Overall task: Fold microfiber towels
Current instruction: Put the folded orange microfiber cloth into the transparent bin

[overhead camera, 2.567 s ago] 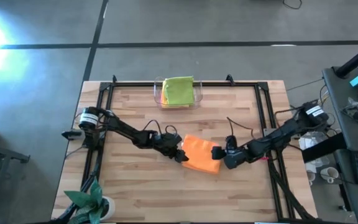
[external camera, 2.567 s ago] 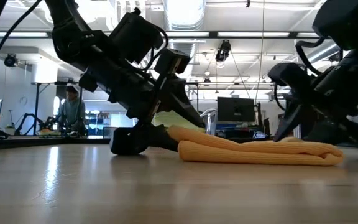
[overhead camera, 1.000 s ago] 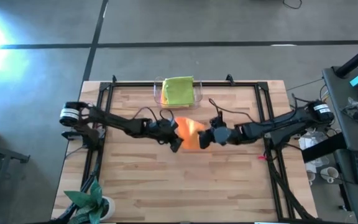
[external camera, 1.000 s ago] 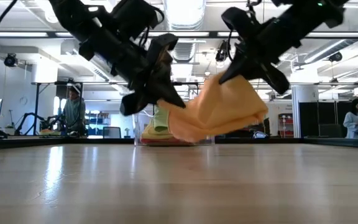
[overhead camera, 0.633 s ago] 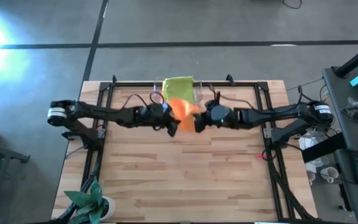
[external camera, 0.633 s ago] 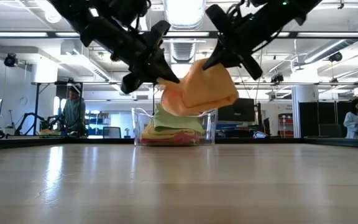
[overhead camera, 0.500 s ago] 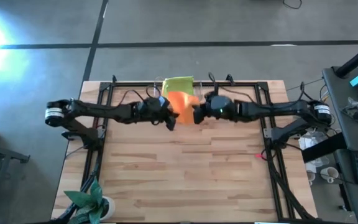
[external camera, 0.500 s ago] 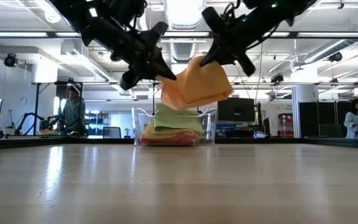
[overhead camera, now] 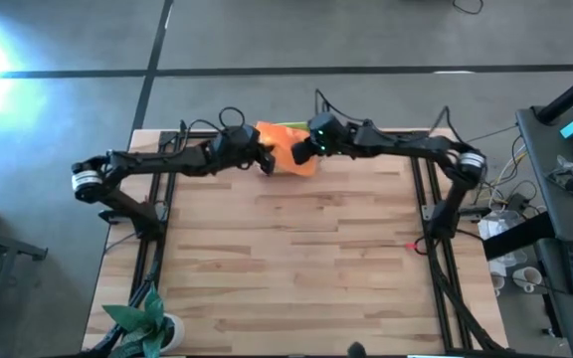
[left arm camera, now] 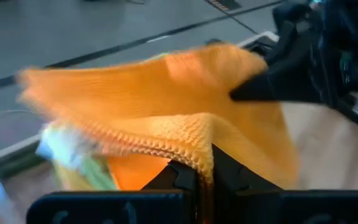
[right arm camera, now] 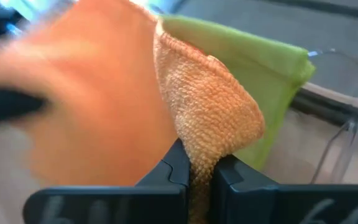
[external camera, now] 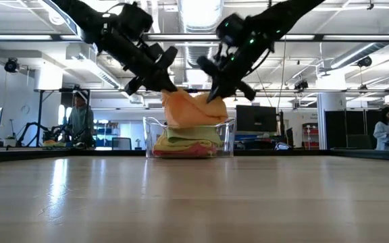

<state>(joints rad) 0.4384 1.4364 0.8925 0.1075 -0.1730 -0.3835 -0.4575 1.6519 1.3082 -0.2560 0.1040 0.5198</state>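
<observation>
A folded orange microfiber towel (overhead camera: pixel 288 155) hangs over the clear plastic tray (external camera: pixel 150 140) at the table's far edge, and both grippers are shut on it. My left gripper (external camera: pixel 170 88) is at its left end, my right gripper (external camera: pixel 212 94) at its right end. The towel's underside (external camera: pixel 188 119) is down at the tray's rim, over a lime green towel (right arm camera: pixel 253 68). That one lies on top of a stack of yellow and pink towels (external camera: pixel 181 149) in the tray. Whether the orange towel rests on the stack, I cannot tell. My left gripper pinches a folded, several-layered edge (left arm camera: pixel 188 148) at the orange towel's left end between its two fingers. The fingers slant down from the table's left. The towel sags slack away from them. My right gripper pinches a rounded fold (right arm camera: pixel 211 134) at the towel's right end between its two fingers. These fingers slant down from the right, and the towel droops between the two holds.
A potted plant (overhead camera: pixel 143 324) stands at the near left corner. Black frame rails (overhead camera: pixel 429 189) run along the table's sides and far edge. People (external camera: pixel 80 120) are in the room far behind. Bare wooden table (overhead camera: pixel 296 259) stretches from the tray to the near edge.
Both grippers have carried the orange towel together up from the table's middle toward the far edge and over the tray. The towel, which lay on the table, now sits bunched at the tray's rim above the green towel.
</observation>
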